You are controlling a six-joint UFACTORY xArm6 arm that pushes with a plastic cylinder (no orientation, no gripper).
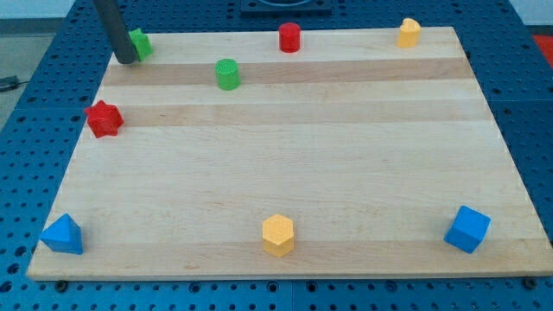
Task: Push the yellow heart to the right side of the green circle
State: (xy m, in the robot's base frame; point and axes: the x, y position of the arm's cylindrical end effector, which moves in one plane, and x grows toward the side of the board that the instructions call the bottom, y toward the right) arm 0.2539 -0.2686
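Note:
The yellow heart (409, 33) sits near the top right corner of the wooden board (285, 164). The green circle (227, 74) stands in the upper left part of the board, far to the left of the heart. My tip (125, 60) is at the top left corner of the board, touching or just beside a second green block (140, 43), whose shape I cannot make out. The tip is left of the green circle and far from the yellow heart.
A red cylinder (289, 37) stands at the top edge between circle and heart. A red star (104, 119) lies at the left edge. Along the bottom are a blue triangle (63, 234), a yellow hexagon (278, 235) and a blue cube (467, 229).

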